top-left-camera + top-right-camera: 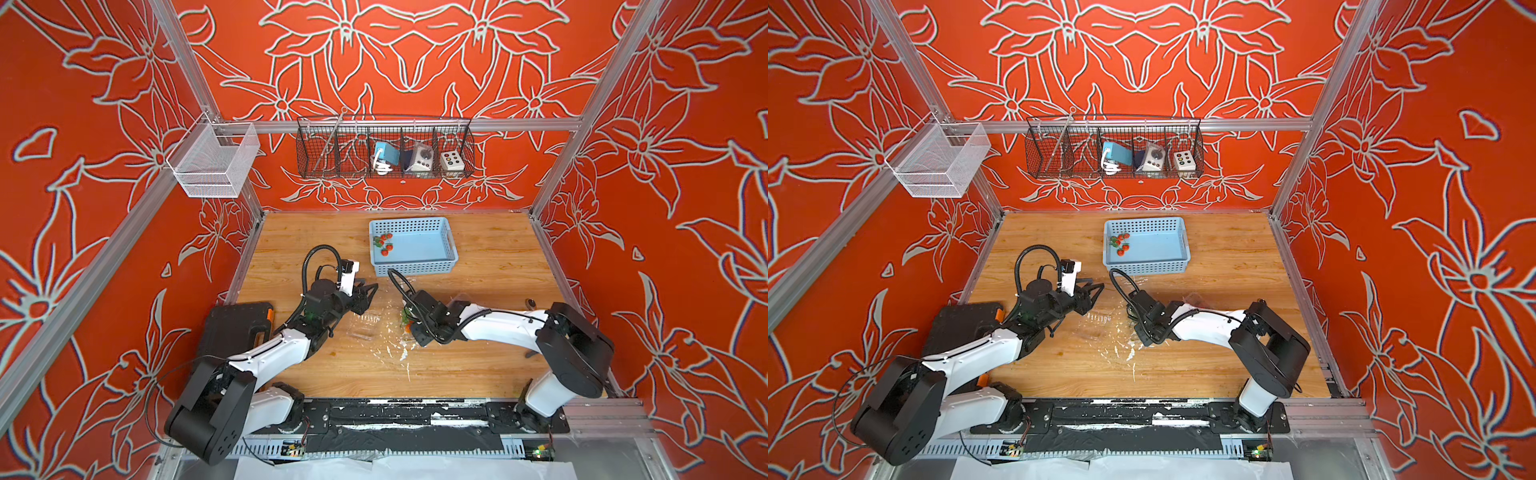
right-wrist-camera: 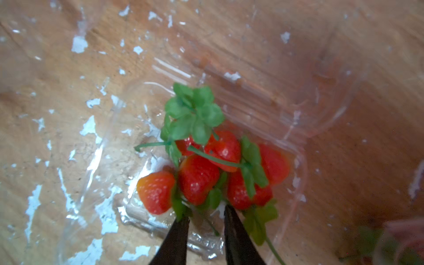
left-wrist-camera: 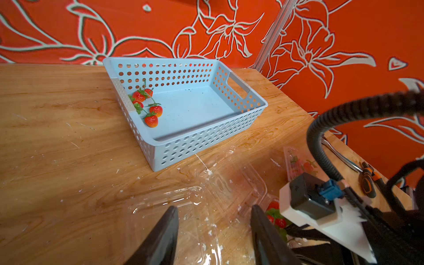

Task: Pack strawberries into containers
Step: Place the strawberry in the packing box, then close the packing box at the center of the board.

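You have three clear containers on the wooden table (image 1: 478, 365). The first container (image 3: 165, 202) lies open and empty under your left gripper (image 3: 214, 207). Its jaws stand partly open with nothing between them, and I cannot tell whether the fingertips touch the plastic.

The second container (image 2: 142, 220) sits open under your right gripper (image 2: 205, 213), with its lid (image 2: 286, 91) folded flat beside the tray. It holds a pile of strawberries (image 2: 198, 179): six that I can count, with perhaps one more under the leaves. The right jaws are parted by a narrow gap at the pile's edge. A thin green stem runs between them, a leaf touches one fingertip, and no berry is gripped.

The third container (image 3: 296, 158) lies closed just beyond the right arm, and the red berries inside are too blurred to count.

Five more strawberries lie bunched in one corner of the single light blue basket (image 3: 202, 140), which stands toward the back of the table.

Above the table hang two baskets: a black wire basket (image 1: 384, 145) with compartments and a white wire basket (image 1: 212, 162). One black case (image 1: 237, 324) lies by the left arm, and one pair of orange-handled pliers (image 3: 368, 181) by the right.
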